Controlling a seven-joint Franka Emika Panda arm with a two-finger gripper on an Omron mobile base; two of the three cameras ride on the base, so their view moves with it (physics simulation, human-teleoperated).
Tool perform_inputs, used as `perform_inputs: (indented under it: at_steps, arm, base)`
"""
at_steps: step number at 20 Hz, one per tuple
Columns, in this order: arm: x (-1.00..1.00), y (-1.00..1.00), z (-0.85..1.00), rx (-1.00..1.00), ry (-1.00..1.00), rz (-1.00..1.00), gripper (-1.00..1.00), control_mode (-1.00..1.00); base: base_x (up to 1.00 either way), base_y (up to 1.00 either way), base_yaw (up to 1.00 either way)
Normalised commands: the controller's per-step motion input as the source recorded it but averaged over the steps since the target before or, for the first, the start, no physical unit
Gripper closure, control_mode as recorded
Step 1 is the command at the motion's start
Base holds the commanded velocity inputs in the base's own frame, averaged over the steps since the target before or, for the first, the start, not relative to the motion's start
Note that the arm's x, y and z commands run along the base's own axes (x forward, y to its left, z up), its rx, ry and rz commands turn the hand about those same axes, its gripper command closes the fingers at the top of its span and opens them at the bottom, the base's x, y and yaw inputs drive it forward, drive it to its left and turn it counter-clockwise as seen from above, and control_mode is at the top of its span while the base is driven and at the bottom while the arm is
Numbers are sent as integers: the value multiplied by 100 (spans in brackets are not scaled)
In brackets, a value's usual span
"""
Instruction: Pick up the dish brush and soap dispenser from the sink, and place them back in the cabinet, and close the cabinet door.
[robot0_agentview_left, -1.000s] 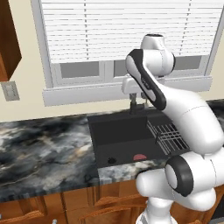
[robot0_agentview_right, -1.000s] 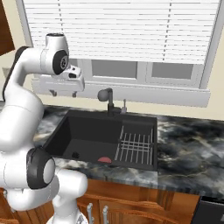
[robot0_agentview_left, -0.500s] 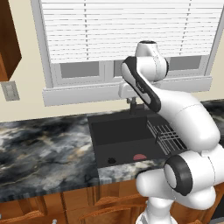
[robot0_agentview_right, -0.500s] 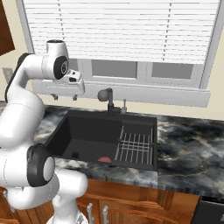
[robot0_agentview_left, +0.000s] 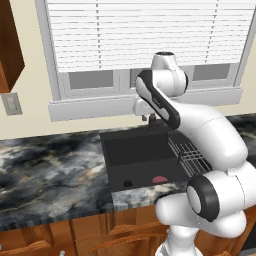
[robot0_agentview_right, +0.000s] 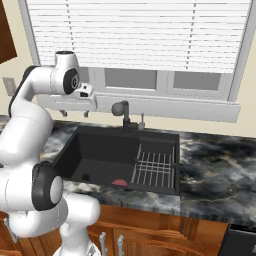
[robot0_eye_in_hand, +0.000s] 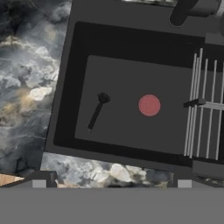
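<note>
White arm raised and folded, gripper (robot0_agentview_right: 73, 114) open, pointing down

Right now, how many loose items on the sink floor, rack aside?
2: a red round piece mid-floor; a thin dark handled item beside it, apart, away from the wire rack. More may hide under the rack.

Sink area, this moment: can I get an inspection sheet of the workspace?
Surface: marbled grey-black countertop with the black sink set into it.
Job's things: dish brush, dark with a thin handle, lies flat on the sink floor; soap dispenser, a reddish disc lying apart from the brush; reddish-brown cabinet at upper left.
Clutter: wire rack inside the sink.
Grippers: hand open, empty, high above the sink's left side.
Cables: nothing seen.
Surroundings: faucet, window blinds, wall switch plate.
</note>
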Motion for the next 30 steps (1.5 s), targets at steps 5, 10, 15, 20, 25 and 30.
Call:
perform_inputs:
  at_steps: [5,10,15,20,25,30]
  arm:
    - [6,24,-18,0,0,2,-100,-100]
    - [5,26,-17,0,0,0,-100,-100]
    - [12,24,-16,0,0,0,-100,-100]
    - [17,6,-17,0,0,0,-100,-100]
    - [13,0,-21,0,0,1,-100,-100]
    - [3,0,-26,0,0,2,-100,-100]
  base:
    - [0,0,0]
    - [0,0,0]
    - [0,0,0]
    - [0,0,0]
    - [0,0,0]
    - [0,0,0]
